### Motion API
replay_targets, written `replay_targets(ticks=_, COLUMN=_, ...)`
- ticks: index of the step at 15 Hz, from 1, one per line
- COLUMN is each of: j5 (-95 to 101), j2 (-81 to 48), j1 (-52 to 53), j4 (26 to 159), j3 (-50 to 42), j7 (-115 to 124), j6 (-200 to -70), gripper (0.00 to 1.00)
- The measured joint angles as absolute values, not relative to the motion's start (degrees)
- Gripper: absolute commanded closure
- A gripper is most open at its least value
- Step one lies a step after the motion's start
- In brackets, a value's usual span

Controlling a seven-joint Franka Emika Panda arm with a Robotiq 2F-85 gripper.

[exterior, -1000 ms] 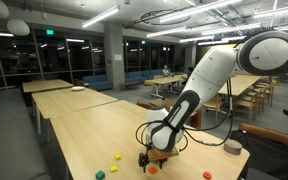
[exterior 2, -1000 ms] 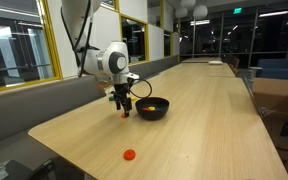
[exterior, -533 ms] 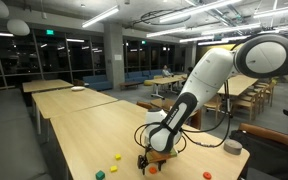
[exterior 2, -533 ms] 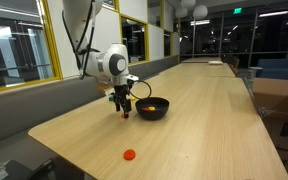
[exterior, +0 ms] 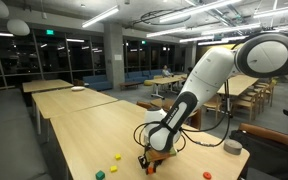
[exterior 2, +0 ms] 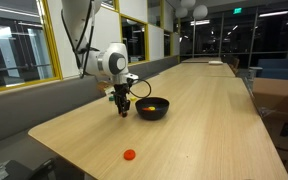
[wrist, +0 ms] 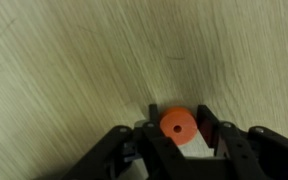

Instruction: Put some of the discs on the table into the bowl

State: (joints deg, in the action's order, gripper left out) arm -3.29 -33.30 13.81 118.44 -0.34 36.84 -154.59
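In the wrist view my gripper (wrist: 177,130) is shut on an orange disc (wrist: 177,124) with a small centre hole, held down at the pale wood table (wrist: 64,60). In an exterior view the gripper (exterior 2: 124,112) stands just beside the black bowl (exterior 2: 152,109), which holds something orange-yellow. A red disc (exterior 2: 129,155) lies nearer the table's front. In an exterior view the gripper (exterior: 144,160) points straight down, with yellow (exterior: 116,156) and green (exterior: 99,174) discs beside it and a red disc (exterior: 207,175) on its other side. The bowl is mostly hidden behind the arm there.
A grey round puck (exterior: 232,147) sits near the table's far edge. Similar long wooden tables (exterior: 69,95) stretch behind, one bearing a white plate. A cardboard box (exterior 2: 274,95) stands off the table's side.
The jaws have closed from wide open onto the orange disc. The arm has hardly moved.
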Motion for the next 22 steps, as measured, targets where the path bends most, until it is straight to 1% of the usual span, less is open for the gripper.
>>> replay_targets(ticks=5, j5=-3.02, j2=-31.82, j1=15.73, j4=118.62, j3=-2.00, j7=36.99, j6=-154.75, gripper=0.76)
replay_targets(ticks=10, j5=0.34, j2=-25.18, j1=18.56, j4=120.59, j3=-5.70, j7=38.96, j6=-154.92, gripper=0.76)
replay_targets(ticks=16, j5=5.44, j2=-19.69, j1=17.41, j4=124.27, j3=-9.87, j7=42.67, j6=-154.94, gripper=0.75)
replay_targets(ticks=17, j5=5.77, j2=-19.65, j1=16.67, j4=124.62, j3=-10.22, j7=42.84, j6=-154.92, gripper=0.33)
replay_targets(ticks=18, j5=5.87, j2=-19.70, j1=15.92, j4=124.95, j3=-10.45, j7=42.91, j6=-154.86, gripper=0.32)
replay_targets(ticks=21, j5=5.87, j2=-20.22, j1=13.84, j4=125.40, j3=-10.58, j7=42.94, j6=-154.52, gripper=0.12)
replay_targets(ticks=22, j5=5.87, j2=-20.43, j1=13.40, j4=125.43, j3=-10.58, j7=42.94, j6=-154.46, gripper=0.03)
